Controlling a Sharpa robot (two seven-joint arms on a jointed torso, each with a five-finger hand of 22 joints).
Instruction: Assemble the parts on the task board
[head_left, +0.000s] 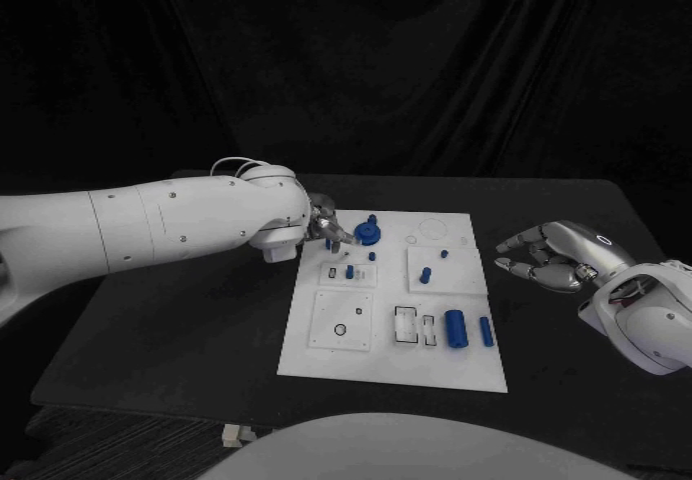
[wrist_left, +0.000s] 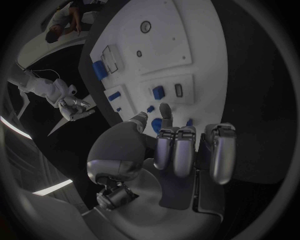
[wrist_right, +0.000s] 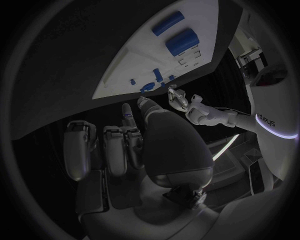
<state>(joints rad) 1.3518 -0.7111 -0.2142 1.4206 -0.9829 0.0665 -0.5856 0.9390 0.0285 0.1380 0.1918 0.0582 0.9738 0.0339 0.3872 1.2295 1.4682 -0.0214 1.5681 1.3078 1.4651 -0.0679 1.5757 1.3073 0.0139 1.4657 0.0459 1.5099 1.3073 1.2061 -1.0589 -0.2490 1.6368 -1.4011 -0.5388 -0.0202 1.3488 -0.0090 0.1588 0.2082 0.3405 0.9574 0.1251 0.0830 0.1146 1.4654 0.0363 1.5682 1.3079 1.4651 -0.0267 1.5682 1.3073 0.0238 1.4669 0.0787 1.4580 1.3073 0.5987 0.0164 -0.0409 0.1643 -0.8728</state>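
Task board (head_left: 433, 365) lies flat mid-table, long side running away from me, so both arms can reach it from either side. Nearest me on it: two blue cylinders (head_left: 456, 328), a fat one and a thinner one, lying on their sides just beside a pair of rectangular slots (head_left: 407, 326); to their left, a square sub-plate with a small ring (head_left: 340, 329). My judgement is that the cylinders are loose stock waiting for insertion.

Right hand (head_left: 551, 258) hovers off the board's right edge, over bare black table (head_left: 173, 340). Fingers curled in, nothing in them that I can see. It touches nothing; I read it as parked clear of the work.

Mid-board: a few short blue pegs (head_left: 372, 256) stand upright in their sub-plates, apparently seated.

Far end: left hand (head_left: 320, 230) comes in from the left edge, palm facing across the board, fingers reaching to a round blue disc part (head_left: 368, 234). In the left wrist view the thumb and one fingertip hover above the blue piece (wrist_left: 157, 125). I take it as not pinched. Whether it is seated I cannot tell.
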